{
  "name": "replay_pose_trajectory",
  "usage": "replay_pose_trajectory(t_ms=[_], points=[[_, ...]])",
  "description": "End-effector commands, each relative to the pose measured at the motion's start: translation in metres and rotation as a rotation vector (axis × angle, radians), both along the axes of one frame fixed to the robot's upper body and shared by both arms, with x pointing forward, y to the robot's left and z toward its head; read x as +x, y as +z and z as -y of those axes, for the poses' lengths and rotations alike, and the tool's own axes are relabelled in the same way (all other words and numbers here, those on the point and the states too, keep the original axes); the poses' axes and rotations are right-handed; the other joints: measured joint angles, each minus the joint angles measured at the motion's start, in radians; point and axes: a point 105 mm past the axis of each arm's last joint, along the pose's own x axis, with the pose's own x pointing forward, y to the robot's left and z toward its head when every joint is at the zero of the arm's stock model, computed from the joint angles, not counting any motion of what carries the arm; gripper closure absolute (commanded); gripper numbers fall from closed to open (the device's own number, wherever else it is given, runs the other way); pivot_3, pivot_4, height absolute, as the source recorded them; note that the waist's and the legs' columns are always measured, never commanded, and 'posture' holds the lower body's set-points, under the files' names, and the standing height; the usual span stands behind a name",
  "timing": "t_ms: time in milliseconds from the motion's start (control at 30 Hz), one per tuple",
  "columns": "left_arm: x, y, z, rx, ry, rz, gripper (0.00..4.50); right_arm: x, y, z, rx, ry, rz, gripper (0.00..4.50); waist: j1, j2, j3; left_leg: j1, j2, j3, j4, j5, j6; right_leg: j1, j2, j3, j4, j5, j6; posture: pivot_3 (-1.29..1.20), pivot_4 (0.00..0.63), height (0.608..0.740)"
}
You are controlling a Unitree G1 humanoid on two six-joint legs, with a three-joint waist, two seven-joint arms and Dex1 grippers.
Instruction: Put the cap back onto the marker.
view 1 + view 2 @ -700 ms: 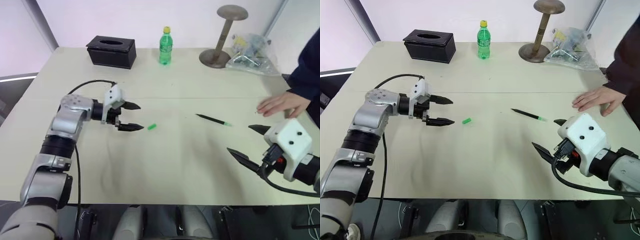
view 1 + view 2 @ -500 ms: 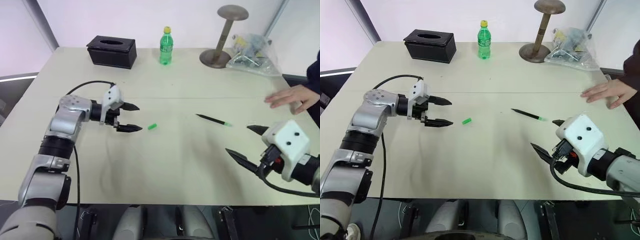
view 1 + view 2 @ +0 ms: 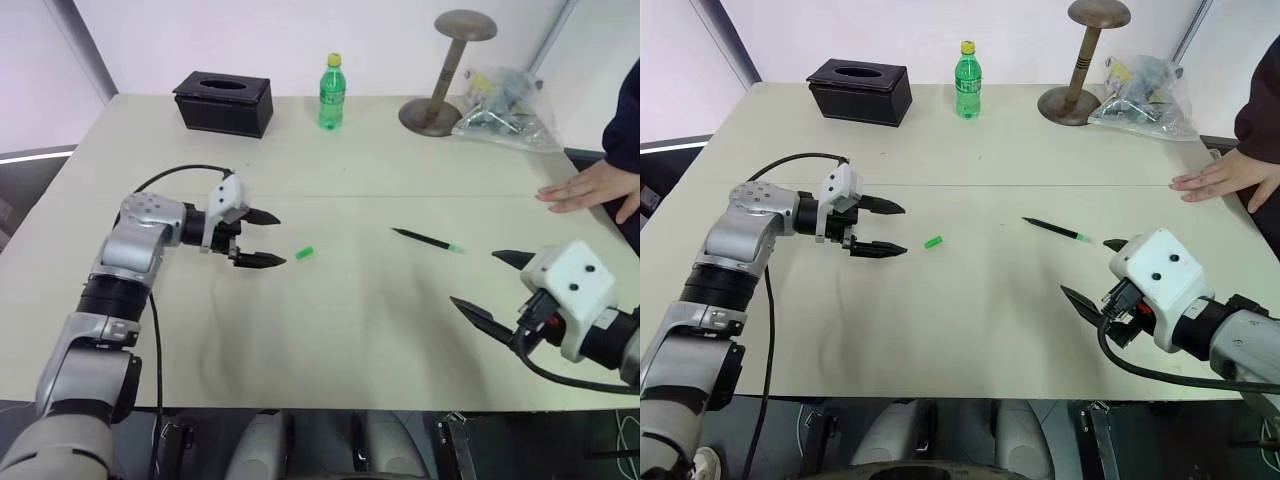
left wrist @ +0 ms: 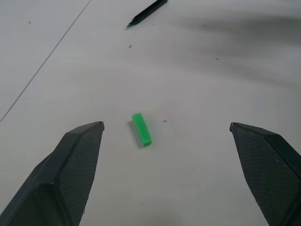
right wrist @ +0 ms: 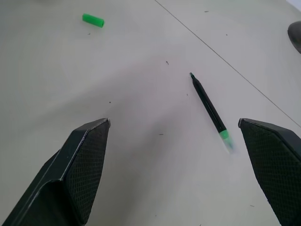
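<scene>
Cap (image 3: 304,253) lies on table (image 3: 330,330) just ahead of left gripper (image 3: 262,238); marker (image 3: 428,240) near right gripper (image 3: 492,284). Both jaws wide open, empty.

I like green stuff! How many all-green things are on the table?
2. The cap lies on the table just past the left gripper. The green bottle stands at the far edge, beside the black box. The plastic bag could hide more.

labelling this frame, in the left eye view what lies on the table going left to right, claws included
left claw → cap → marker → right claw → a person's hand
</scene>
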Motion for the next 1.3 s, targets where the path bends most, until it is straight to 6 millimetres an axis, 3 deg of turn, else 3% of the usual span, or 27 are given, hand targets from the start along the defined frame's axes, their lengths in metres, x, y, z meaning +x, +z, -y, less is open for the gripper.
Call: replay_pose_trajectory(t_ms=[33, 200, 533, 900, 1300], points=[[0.0, 0.008, 0.002, -0.008, -0.002, 0.044, 0.0, 0.001, 0.005, -0.001, -0.014, 0.006, 0.032, 0.03, 0.0, 0.0, 0.0, 0.0, 0.0, 0.0, 0.0, 0.0, 0.0, 0.0, 0.0, 0.0, 0.0, 0.0, 0.0, 0.0, 0.15, 0.74], [0.001, -0.001, 0.006, 0.0, 0.013, 0.059, 0.0, 0.002, 0.004, -0.002, -0.011, 0.005, 0.035, 0.03, 0.0, 0.0, 0.0, 0.0, 0.0, 0.0, 0.0, 0.0, 0.0, 0.0, 0.0, 0.0, 0.0, 0.0, 0.0, 0.0, 0.15, 0.74], [0.017, -0.022, 0.033, -0.061, 0.116, 0.157, 0.0, 0.002, 0.001, -0.005, -0.004, -0.004, 0.043, 0.03, 0.003, 0.0, 0.0, 0.0, 0.0, 0.0, 0.001, 0.0, 0.0, 0.0, 0.0, 0.0, 0.0, 0.0, 0.0, 0.0, 0.15, 0.74], [0.033, -0.05, 0.035, -0.028, 0.206, 0.216, 0.0, 0.002, -0.004, -0.009, 0.017, -0.02, 0.056, 0.03, 0.004, 0.0, 0.0, 0.0, 0.0, 0.0, 0.001, 0.0, 0.0, 0.0, 0.0, 0.0, 0.0, 0.0, 0.0, 0.0, 0.15, 0.74], [0.034, -0.068, 0.053, -0.016, 0.147, 0.176, 0.0, -0.001, -0.006, -0.007, 0.028, -0.062, 0.073, 0.03, 0.026, 0.0, -0.001, 0.001, -0.001, 0.0, 0.002, 0.0, 0.0, 0.003, -0.001, -0.001, 0.0, 0.0, 0.0, 0.0, 0.15, 0.74]])
